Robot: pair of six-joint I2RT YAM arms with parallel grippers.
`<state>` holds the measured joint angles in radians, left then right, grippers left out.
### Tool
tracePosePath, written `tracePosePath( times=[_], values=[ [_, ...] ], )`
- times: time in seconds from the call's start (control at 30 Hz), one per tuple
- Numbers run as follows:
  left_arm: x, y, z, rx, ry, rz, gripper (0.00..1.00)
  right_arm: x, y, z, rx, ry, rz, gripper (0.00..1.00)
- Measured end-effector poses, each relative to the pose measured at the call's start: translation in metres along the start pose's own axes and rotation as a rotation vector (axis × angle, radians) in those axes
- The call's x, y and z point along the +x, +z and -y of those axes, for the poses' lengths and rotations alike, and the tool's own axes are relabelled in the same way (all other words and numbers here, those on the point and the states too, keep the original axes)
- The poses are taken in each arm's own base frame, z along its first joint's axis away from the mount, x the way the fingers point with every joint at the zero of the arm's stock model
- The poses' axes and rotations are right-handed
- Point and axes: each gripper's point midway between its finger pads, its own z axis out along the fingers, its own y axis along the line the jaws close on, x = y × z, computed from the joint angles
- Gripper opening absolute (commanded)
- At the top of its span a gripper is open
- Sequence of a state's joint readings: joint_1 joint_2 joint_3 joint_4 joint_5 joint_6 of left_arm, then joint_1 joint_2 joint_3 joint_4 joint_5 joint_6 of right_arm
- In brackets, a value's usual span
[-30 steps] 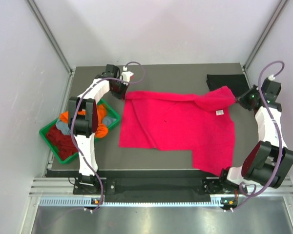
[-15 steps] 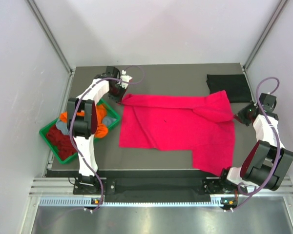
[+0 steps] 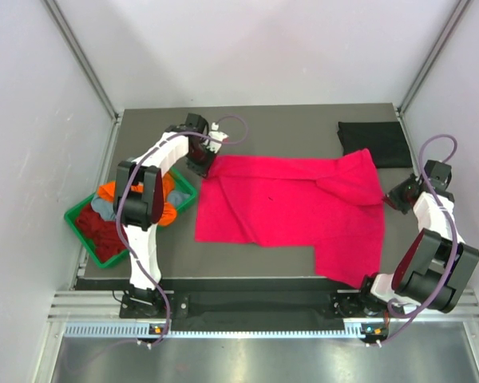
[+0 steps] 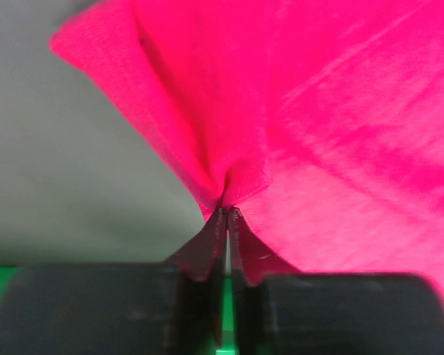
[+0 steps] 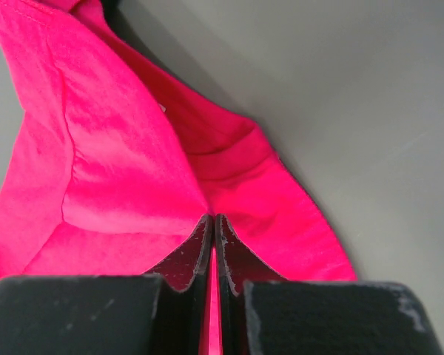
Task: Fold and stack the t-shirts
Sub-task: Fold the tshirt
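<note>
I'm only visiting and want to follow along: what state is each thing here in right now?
pink-red t-shirt: spread out, wrinkled, pinched at two edges.
black t-shirt: folded, lying apart at the far right.
green tray: filled with crumpled shirts, unfolded.
left end effector: shut on the pink-red t-shirt.
right end effector: shut on the pink-red t-shirt.
</note>
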<state>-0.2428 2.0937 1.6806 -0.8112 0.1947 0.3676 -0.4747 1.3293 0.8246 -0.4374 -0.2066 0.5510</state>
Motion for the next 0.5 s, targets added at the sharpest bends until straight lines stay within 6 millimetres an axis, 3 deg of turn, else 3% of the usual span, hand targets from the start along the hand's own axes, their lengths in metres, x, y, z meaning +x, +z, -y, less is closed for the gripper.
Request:
tracePosePath(
  times=[0.13, 0.3, 0.37, 0.5],
  values=[
    [0.002, 0.0, 0.009, 0.03, -0.023, -0.009, 0.28, -0.001, -0.002, 0.0, -0.002, 0.0, 0.004, 0.04],
    [0.002, -0.006, 0.012, 0.045, -0.064, -0.019, 0.41, -0.001, -0.007, -0.001, -0.005, -0.004, 0.011, 0.21],
    [-0.01, -0.015, 0.008, 0.031, -0.09, 0.003, 0.41, 0.0, -0.008, -0.001, -0.002, -0.009, 0.01, 0.26],
    [-0.052, -0.04, -0.01, -0.008, -0.138, 0.123, 0.42, -0.001, -0.013, -0.002, -0.004, -0.012, 0.017, 0.32]
  ],
)
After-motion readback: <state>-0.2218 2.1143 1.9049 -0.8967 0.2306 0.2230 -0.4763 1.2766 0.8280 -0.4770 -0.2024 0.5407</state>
